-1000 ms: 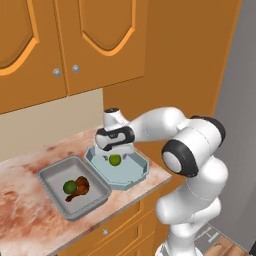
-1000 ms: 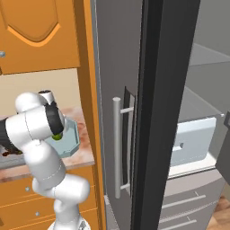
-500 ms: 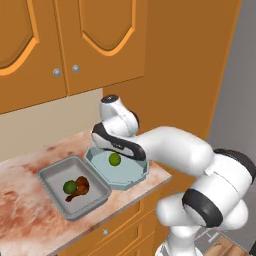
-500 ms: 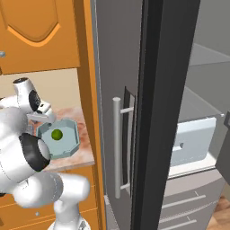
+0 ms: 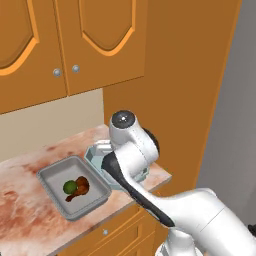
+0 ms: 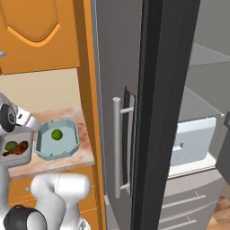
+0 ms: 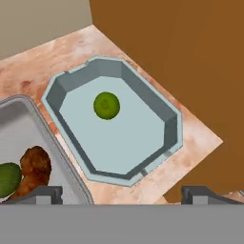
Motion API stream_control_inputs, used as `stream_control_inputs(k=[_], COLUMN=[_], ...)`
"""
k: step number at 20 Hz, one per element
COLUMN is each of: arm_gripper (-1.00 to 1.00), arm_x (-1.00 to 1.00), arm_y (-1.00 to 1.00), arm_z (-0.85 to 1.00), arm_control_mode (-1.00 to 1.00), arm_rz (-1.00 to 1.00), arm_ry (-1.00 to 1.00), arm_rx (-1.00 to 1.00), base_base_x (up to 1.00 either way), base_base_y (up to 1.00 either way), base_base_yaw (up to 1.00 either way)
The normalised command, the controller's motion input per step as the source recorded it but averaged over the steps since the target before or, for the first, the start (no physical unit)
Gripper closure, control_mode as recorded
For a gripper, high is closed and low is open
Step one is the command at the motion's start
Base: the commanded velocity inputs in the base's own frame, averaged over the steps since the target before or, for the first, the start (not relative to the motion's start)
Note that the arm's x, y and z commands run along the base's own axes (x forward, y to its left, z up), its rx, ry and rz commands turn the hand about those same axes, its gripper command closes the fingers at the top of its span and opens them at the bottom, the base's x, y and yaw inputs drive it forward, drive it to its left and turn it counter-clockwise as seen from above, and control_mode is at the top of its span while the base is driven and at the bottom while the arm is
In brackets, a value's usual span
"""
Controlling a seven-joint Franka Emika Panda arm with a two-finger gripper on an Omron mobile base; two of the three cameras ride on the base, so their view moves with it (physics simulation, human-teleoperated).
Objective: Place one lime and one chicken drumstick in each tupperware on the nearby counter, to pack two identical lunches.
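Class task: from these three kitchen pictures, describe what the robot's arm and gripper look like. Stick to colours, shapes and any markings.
The arm is built of smooth, glossy white rounded segments joined by dark grey to black bands. A round grey cap with a small light centre closes one joint. The gripper ends in two small, blocky dark grey finger tips. No cables can be seen.

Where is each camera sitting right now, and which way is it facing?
Left base view: behind-left of the arm, facing forward-down at the counter, grey tupperware with lime and chicken drumstick; white arm in front.
Right base view: behind-right, facing the fridge door; arm lower left.
Hand view: above, looking down into the octagonal tupperware with its lime; open gripper at the bottom.
All three share both containers.
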Motion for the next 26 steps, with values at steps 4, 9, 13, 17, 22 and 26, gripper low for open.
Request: stream_control_inputs(k=[4,9,13,17,22,26], arm_gripper=[-1.0,-1.0,-1.0,-1.0,-1.0,-1.0], arm_x=[-0.5,0.0,0.0,0.0,0.0,0.0], arm_y=[-0.04,0.0,0.0,0.0,0.0,0.0], arm_z=[0.0,0.0,0.0,0.0,0.0,0.0], arm_control_mode=[1.0,1.0,1.0,1.0,1.0,1.0], arm_rz=[-0.01,0.0,0.0,0.0,0.0,0.0], arm_ry=[-0.05,0.0,0.0,0.0,0.0,0.0], arm_rx=[0.02,0.0,0.0,0.0,0.0,0.0], base_base_x=[-0.5,-1.0,-0.99,-0.66,-0.66,0.25], base_base_y=[0.0,-0.15,-0.86,-1.0,-1.0,-1.0], base_base_yaw=[-0.05,-0.19,-0.27,-0.21,-0.13,0.0])
